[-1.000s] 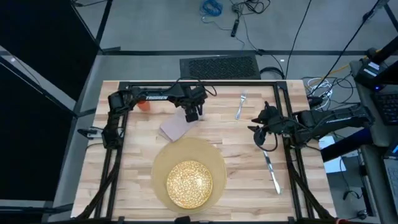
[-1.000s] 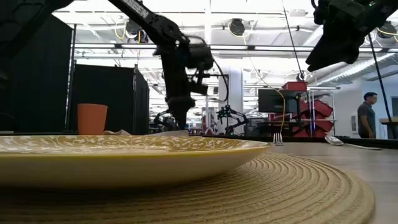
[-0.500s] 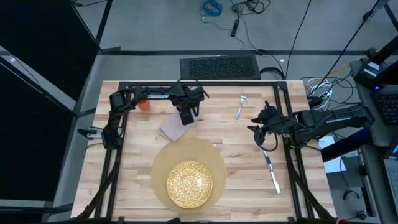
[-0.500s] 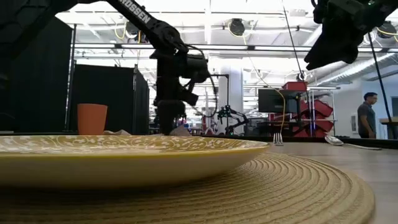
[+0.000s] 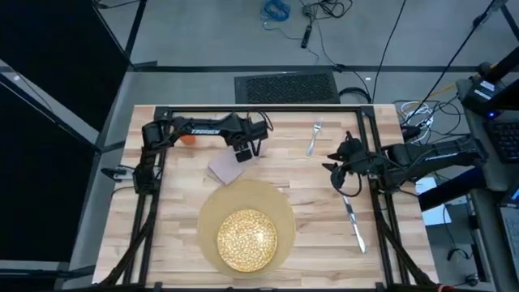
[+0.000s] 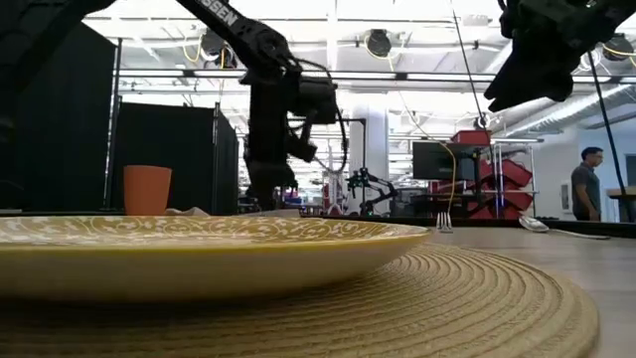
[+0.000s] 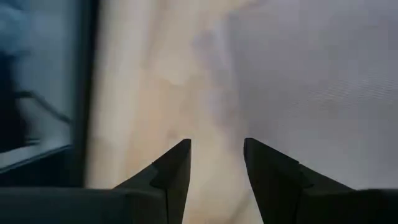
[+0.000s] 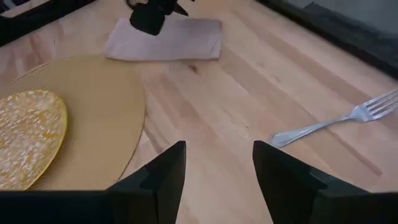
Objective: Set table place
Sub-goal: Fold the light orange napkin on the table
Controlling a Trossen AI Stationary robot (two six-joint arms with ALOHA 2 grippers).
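High view, reading from the left: the small orange cup (image 5: 187,137) is standing near the far left corner of the table (image 5: 316,195), a smooth tapered tumbler parked well apart from the place being laid. Just beside it the left gripper (image 5: 246,146) is hanging over the far edge of the pinkish-grey napkin (image 5: 227,168), a soft folded rectangle of cloth lying askew and just off the mat's far rim. In the left wrist view the two dark wedge-shaped fingers (image 7: 174,168) are standing apart with a narrow gap, nothing between them, pointed down at the cloth's edge where it meets the pale planks, which looks like the gripper moving off, leaving the napkin where it lies. The round tan mat (image 5: 280,207) is lying at the near middle of the table, woven in ribbed rings, carrying the gold-speckled plate (image 5: 246,239) slightly toward its near side, glossy and shallow. Farther right, the steel fork (image 5: 313,138) is lying near the far edge, thin and bright. The right gripper (image 5: 340,166) is waiting above the right side, its fingers spread and empty in the right wrist view. Below it on the planks a long piece of steel cutlery (image 5: 353,219) is lying, seemingly the knife, not yet brought to the mat.
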